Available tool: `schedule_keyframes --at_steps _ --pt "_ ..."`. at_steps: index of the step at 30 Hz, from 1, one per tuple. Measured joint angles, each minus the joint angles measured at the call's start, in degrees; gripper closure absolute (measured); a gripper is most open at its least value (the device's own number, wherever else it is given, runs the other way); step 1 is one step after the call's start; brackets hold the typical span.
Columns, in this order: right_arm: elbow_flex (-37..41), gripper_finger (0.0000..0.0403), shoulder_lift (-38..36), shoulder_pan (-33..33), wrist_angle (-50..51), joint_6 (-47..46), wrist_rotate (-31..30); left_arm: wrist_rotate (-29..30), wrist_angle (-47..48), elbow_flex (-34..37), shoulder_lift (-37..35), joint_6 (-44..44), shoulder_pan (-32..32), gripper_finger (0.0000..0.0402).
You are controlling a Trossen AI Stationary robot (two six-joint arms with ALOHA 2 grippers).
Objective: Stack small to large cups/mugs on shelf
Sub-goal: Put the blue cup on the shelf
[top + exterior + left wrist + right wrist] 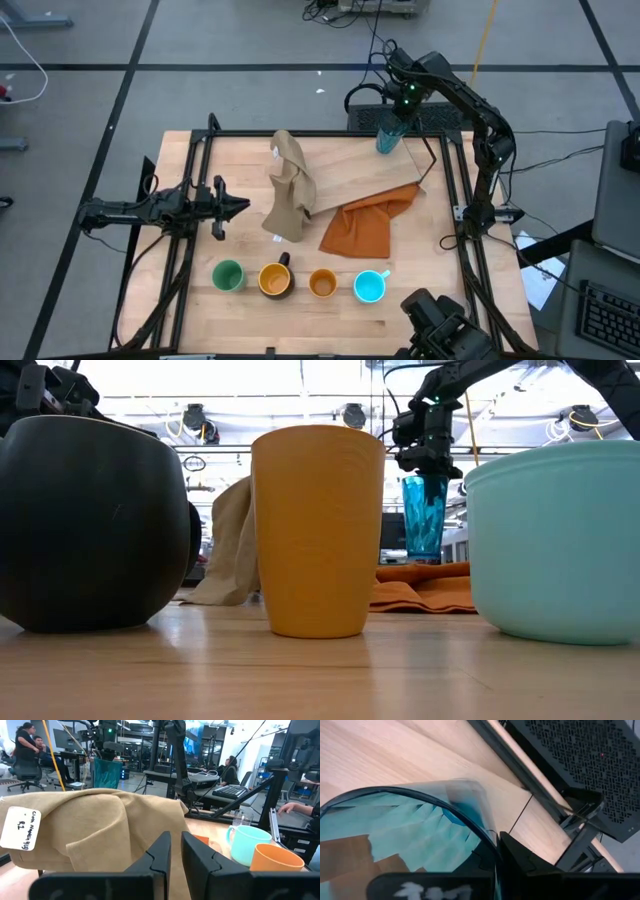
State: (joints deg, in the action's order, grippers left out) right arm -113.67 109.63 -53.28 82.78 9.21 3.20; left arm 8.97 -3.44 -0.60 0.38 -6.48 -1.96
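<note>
On the wooden worktop [180,200], the shelf [360,170] lies far back, where the right pincer [392,128] is clamped on the teal tumbler's [389,138] rim. Setting the tumbler down looks like the step in hand; release should follow. The left pincer [235,208], nearly closed and empty, waits near the tan cloth [290,185].

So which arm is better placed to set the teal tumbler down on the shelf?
The right. The right gripper is shut on the teal tumbler at the shelf's far corner; the left gripper waits beside the tan cloth.
</note>
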Motion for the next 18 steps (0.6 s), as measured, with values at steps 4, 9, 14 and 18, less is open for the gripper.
schedule_keyframes --at_steps 4,9,14,18 --pt "0.0 0.0403 0.92 0.0 0.64 -0.09 0.04 0.0 0.68 -0.02 0.0 -0.05 0.0 0.0355" --pt "0.02 0.0403 2.01 0.1 0.78 -0.16 0.03 0.0 0.67 -0.02 0.0 -0.09 0.0 0.0355" --pt "0.02 0.0403 2.66 0.11 0.42 -0.13 0.05 0.0 0.68 -0.02 0.0 -0.11 0.0 0.0355" --pt "0.02 0.0403 2.64 0.11 0.47 -0.07 0.04 0.01 0.69 -0.02 -0.01 -0.11 -0.01 0.0355"
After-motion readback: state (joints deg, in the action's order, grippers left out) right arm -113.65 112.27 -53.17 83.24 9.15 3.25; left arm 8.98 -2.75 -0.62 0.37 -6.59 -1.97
